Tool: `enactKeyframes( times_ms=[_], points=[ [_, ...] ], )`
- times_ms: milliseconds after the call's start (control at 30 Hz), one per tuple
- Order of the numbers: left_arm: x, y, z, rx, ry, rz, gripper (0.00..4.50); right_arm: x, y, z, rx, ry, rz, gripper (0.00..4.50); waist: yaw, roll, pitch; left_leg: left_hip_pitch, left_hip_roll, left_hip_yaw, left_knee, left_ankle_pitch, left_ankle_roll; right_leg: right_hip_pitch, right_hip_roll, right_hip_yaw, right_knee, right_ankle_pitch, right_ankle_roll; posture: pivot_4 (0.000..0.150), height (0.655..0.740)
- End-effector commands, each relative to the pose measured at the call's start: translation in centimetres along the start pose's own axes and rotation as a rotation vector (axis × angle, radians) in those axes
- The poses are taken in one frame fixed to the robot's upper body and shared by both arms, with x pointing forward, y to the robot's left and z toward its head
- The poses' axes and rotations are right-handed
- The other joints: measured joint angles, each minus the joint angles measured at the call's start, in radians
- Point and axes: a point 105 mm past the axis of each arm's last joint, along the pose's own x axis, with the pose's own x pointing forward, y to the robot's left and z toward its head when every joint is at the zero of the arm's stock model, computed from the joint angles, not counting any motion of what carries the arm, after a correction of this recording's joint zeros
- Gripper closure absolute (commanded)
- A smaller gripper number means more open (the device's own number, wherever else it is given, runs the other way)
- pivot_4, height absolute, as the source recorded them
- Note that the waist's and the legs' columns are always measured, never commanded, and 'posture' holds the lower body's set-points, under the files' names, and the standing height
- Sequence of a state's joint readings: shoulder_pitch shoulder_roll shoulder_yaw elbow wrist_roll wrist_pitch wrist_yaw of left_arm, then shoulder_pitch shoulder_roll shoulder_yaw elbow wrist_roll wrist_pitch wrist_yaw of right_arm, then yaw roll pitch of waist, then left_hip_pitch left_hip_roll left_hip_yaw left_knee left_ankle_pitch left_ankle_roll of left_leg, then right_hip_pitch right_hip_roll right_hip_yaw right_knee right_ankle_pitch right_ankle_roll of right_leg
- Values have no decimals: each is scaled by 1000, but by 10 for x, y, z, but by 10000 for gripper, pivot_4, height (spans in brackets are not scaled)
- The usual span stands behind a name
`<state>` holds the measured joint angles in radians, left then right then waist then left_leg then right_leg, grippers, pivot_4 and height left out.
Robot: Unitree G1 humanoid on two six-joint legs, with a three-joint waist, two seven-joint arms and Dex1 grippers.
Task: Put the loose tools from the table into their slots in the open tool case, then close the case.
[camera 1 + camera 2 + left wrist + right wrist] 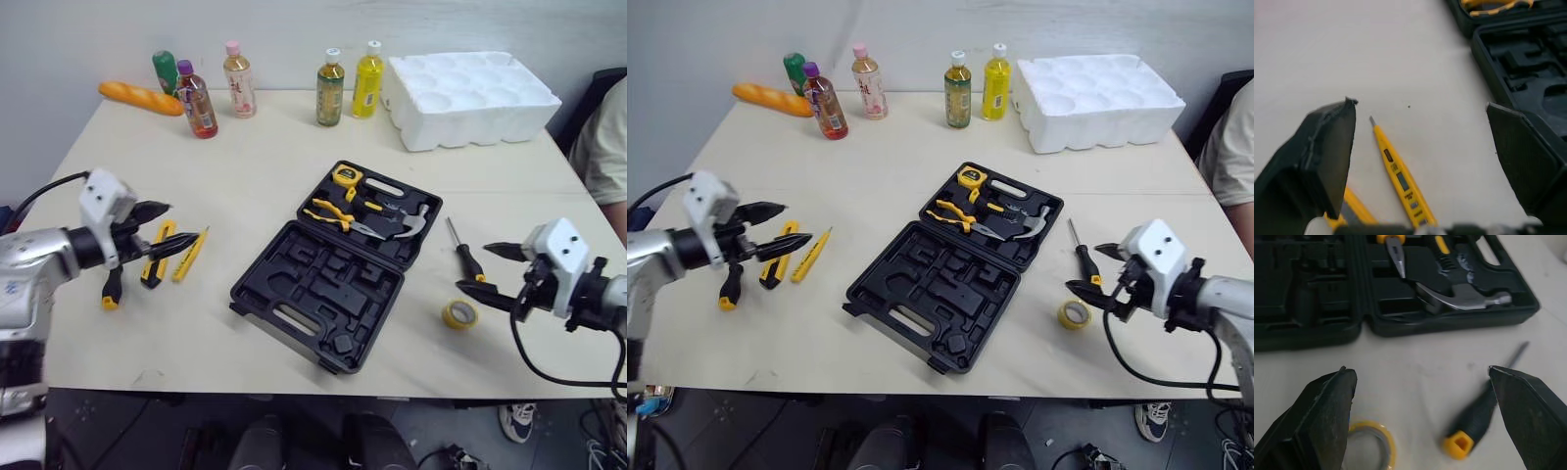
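Note:
The open black tool case [294,284] lies mid-table; its far half holds a yellow tape measure [347,176], pliers [333,213] and a hammer [407,225]. My left gripper [179,223] hovers open over a yellow tester pen [1400,178] and a yellow-black utility knife [157,253]. A black-and-yellow screwdriver [112,289] lies just left of them. My right gripper [475,266] is open above a black-handled screwdriver [1476,418], with a yellow tape roll [1371,445] beside it. Neither gripper holds anything.
Several drink bottles [330,88] and a bread loaf [140,97] line the table's far edge. A white foam tray [470,98] sits at the far right. A person's arm [602,147] shows at the right edge.

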<state>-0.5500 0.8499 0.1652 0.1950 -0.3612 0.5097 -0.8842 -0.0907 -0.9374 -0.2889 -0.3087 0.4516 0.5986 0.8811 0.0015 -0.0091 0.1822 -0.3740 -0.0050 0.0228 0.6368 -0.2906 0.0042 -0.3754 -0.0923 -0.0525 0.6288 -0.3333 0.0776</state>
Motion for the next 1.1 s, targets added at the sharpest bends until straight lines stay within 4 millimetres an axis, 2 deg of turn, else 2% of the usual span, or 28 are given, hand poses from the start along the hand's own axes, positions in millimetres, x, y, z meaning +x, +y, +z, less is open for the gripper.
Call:
enactKeyframes(
  times_ms=[33, 133, 233, 267, 333, 533, 900, 1100],
  points=[
    [45, -9, 6, 52, 27, -60, 13572, 15, 10, 10, -13, -11, -4, 14162, 2, 0, 0, -2, 0, 0, 2, 0, 1, -1, 1, 0, 0, 1, 2, 1500, 7384],
    [82, -16, 8, 83, 46, -98, 28106, 28, 20, 8, -9, 2, -1, 30444, 12, 0, 0, -6, 1, 1, 11, -1, 3, -1, 2, 1, 0, 2, 3, 1500, 7384],
    [103, -16, 11, 86, 48, -107, 42057, 36, 22, 7, -9, 12, -8, 44913, 11, -1, 0, -16, 1, 3, 16, -2, 5, -10, 4, 3, 0, 4, 7, 1500, 7384],
    [107, -16, 12, 92, 49, -110, 44030, 38, 22, 7, -7, 14, -11, 45000, 11, -2, 0, -20, 0, 7, 17, -2, 6, -16, 4, 3, 2, 5, 8, 1500, 7384],
    [121, -21, 13, 107, 60, -129, 44030, 43, 23, 6, 1, 22, -19, 45000, 11, -2, 0, -24, 0, 12, 20, -2, 7, -22, 4, 3, 6, 5, 9, 1500, 7384],
    [155, -39, 19, 128, 66, -162, 44030, 56, 31, 5, -15, 37, -3, 45000, 23, -2, 0, -26, 0, 13, 29, -5, 11, -22, 4, 3, 9, 6, 11, 1500, 7384],
    [175, -61, 20, 151, 66, -206, 44030, 67, 32, -1, -26, 72, -9, 45000, 22, -3, 1, -28, 0, 14, 30, -5, 13, -24, 4, 3, 9, 7, 12, 1500, 7384],
    [179, -74, 18, 154, 72, -276, 44030, 71, 32, 1, -21, 54, -8, 45000, 22, -3, 1, -29, -1, 14, 30, -6, 13, -24, 6, 3, 9, 7, 12, 1500, 7384]
  ],
)
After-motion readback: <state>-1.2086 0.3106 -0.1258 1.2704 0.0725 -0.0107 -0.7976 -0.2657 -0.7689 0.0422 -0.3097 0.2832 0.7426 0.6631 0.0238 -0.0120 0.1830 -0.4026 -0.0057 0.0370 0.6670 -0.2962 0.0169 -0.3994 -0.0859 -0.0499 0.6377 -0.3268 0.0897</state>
